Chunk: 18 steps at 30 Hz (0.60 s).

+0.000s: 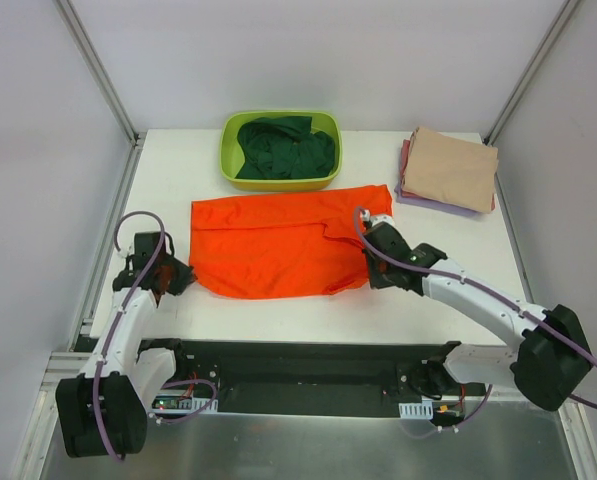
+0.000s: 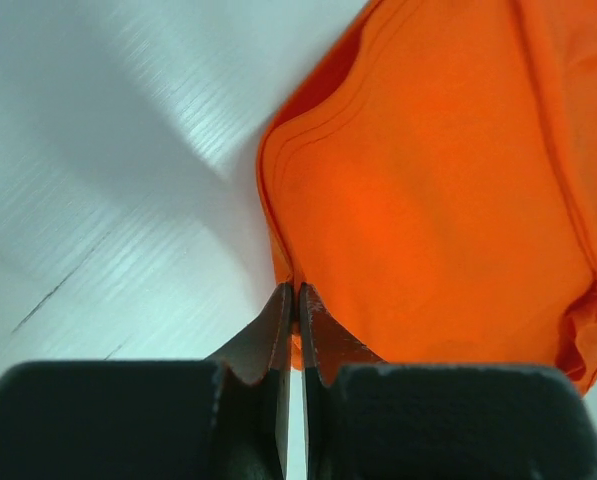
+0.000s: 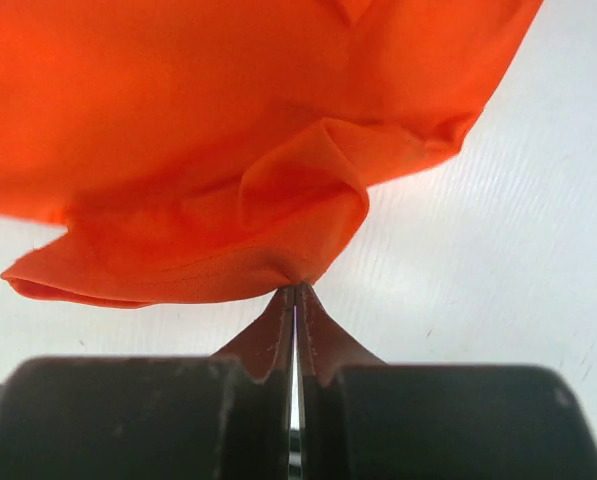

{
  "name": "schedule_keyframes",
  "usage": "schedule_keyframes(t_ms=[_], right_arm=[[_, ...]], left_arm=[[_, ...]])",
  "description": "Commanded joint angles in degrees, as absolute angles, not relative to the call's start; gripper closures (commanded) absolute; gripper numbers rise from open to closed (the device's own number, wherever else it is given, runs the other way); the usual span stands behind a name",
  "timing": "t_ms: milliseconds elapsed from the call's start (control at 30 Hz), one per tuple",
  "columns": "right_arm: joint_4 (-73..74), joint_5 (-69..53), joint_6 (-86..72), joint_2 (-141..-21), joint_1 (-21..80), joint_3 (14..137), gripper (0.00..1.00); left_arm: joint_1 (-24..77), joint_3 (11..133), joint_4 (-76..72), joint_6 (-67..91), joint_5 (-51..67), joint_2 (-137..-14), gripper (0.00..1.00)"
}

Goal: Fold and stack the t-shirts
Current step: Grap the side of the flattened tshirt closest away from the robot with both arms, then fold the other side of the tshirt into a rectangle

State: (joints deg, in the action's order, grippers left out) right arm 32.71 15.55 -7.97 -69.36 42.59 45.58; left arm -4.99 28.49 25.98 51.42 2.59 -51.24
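Tee (image 1: 278,245), orange, lies spread flat mid-table (image 1: 278,312), its long side running left to right and its far edge close to the tub (image 1: 225,165). Left gripper (image 2: 295,292) is at the tee's left edge, low on the near side. Its fingers (image 2: 276,325) are pressed together with only a hairline slit, and the layered hem runs right into the tips, so they are pinching the hem. Right gripper (image 3: 295,290) is at the right end. Its fingers (image 3: 318,330) are closed just as tight, and a bunched fold of cloth puckers into the tips and lifts slightly off the table. Green tee (image 1: 283,148) sits crumpled in the lime tub at back centre. At back right is a folded stack with the tan tee (image 1: 453,170) on top, a lilac edge (image 1: 433,204) below and a reddish edge (image 1: 405,158) at its left. The stack is well apart from both grippers.
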Motion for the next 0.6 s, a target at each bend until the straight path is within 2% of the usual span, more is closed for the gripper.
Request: schedule_keyframes(t_ms=[0,567], right_arm=[[29.8,17.6,-3.8,-71.6,39.1,51.9,1.0],[23.7,13.8,5.2,-86.7,28.3,69.0,1.0]], left_arm=[[-5.4,33.6,26.1,51.1,2.3,-52.9,1.0],[-5.5,48.2,25.5,50.3,-1.1,-70.9,1.0]])
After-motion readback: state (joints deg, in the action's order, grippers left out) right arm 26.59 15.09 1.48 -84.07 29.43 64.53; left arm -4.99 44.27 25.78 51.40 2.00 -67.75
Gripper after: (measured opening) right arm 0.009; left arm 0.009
